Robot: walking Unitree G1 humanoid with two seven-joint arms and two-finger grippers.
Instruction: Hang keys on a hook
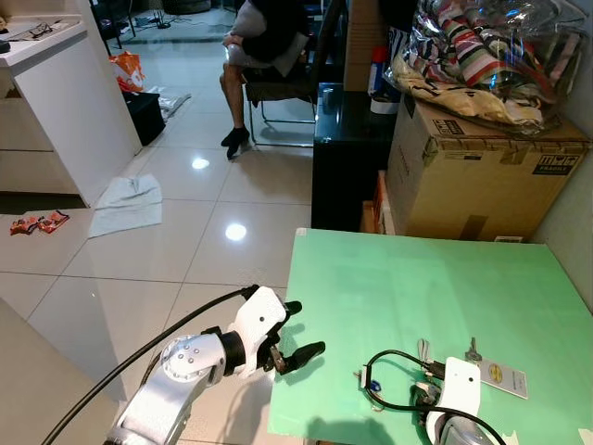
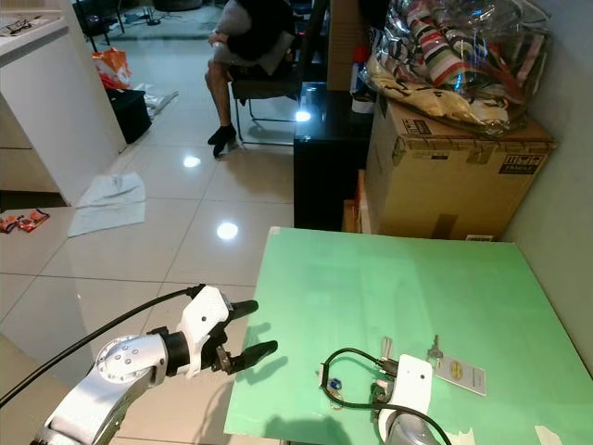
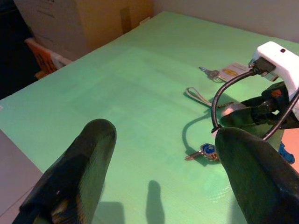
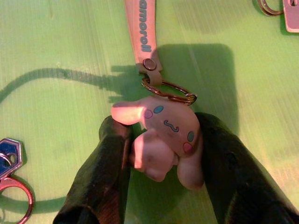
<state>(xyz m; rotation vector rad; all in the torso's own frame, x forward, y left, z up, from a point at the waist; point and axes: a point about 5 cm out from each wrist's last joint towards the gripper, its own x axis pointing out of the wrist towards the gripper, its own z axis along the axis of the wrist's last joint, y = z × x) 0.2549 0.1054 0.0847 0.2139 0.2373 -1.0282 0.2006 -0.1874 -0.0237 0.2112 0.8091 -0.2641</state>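
The right tool [image 4: 159,163] is clamping a pink character charm [image 4: 161,135] between its two black fingers, low on the green counter [image 1: 417,278]. The charm's ring [image 4: 169,91] and strap [image 4: 141,30] are lying flat just beyond it, and a blue-headed key [image 3: 205,150] is resting just beside it. The left tool [image 1: 295,336] is hovering off the counter's near left edge, fingers spread apart. Past the counter's far edge a cardboard box [image 1: 473,176] is sitting.

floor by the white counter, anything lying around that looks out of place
Yes. A crumpled pale cloth lies loose on the tiles beside the white counter, and two small red wrappers sit on the floor to its left. An orange bag stands farther back. They look dropped, not put away.
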